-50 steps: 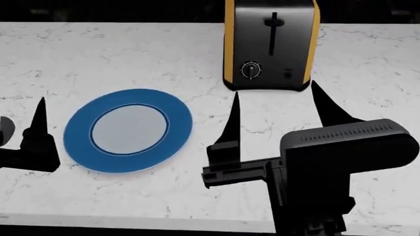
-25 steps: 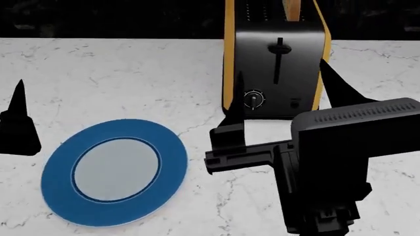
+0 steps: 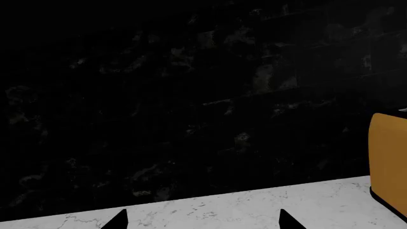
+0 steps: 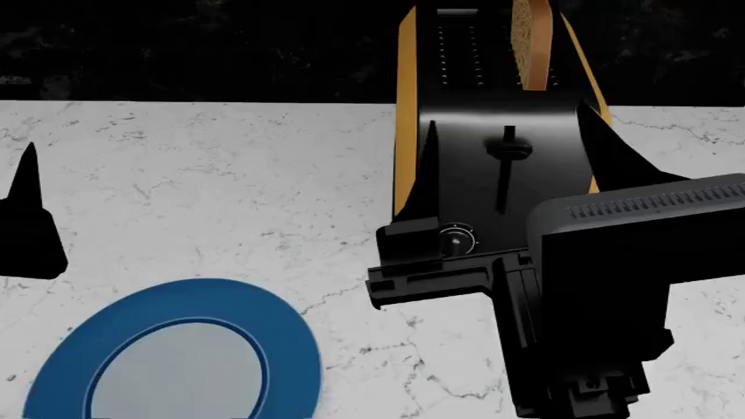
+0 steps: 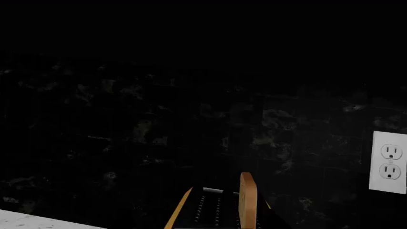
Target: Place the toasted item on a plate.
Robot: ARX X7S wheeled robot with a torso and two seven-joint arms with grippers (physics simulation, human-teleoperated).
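Observation:
The toasted item (image 4: 533, 42) is a golden-brown slice standing upright in the right slot of the black and yellow toaster (image 4: 489, 131); in the right wrist view the slice (image 5: 247, 200) pokes up from the slotted top. The plate (image 4: 291, 349), blue-rimmed with a grey centre, lies flat on the counter at the lower left, partly cut off by the frame. My right gripper (image 4: 512, 157) is open in front of the toaster's face, below the slice, holding nothing. My left gripper (image 3: 203, 223) is open over bare counter, and one of its fingers (image 4: 28, 218) shows at the far left.
The white marble counter (image 4: 233, 175) runs back to a dark tiled wall. The toaster's yellow side (image 3: 389, 162) shows at the edge of the left wrist view. A white wall outlet (image 5: 388, 162) sits on the wall beside the toaster.
The head view has tipped up: toaster and plate have slid down the picture and the slice in the slot has come into sight. My right gripper's fingers now flank the toaster's front.

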